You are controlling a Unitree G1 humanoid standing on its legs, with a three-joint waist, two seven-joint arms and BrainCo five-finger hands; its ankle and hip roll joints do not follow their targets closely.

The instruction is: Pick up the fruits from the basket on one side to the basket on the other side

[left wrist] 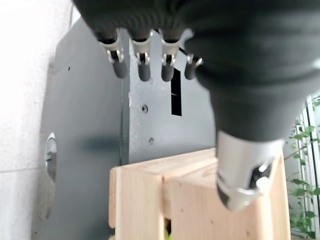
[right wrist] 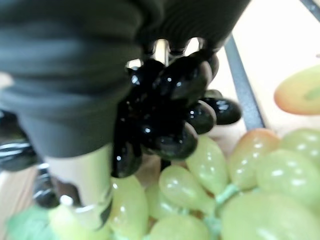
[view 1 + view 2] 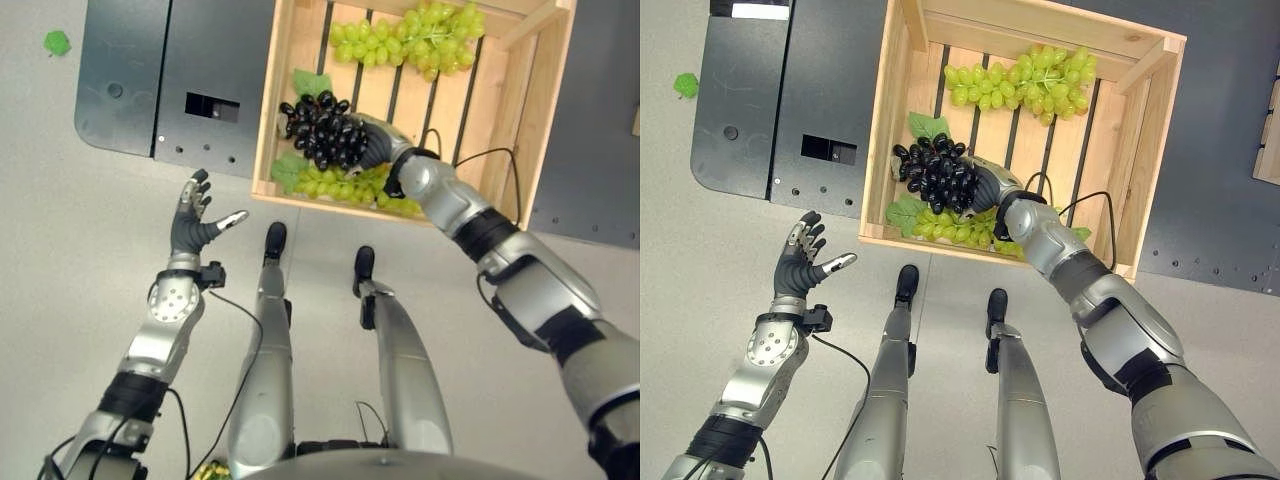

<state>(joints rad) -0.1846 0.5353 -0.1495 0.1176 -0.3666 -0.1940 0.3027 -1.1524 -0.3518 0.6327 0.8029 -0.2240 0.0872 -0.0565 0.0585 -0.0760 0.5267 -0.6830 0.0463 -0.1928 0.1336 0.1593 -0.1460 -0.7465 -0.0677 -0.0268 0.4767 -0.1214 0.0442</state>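
The black grapes [image 3: 937, 172] sit inside the wooden crate [image 3: 1145, 150], not yet held in the right hand [image 3: 985, 186], whose fingers are still spread at the bunch from its right side; the right wrist view shows dark berries close to the palm. The bunch lies just above a green bunch [image 3: 950, 226] at the near wall, with another green bunch [image 3: 1020, 78] at the far end. The left hand [image 3: 800, 262] hangs over the floor, fingers spread and empty, well apart to the left. Lifting straight up looks needed before carrying leftward
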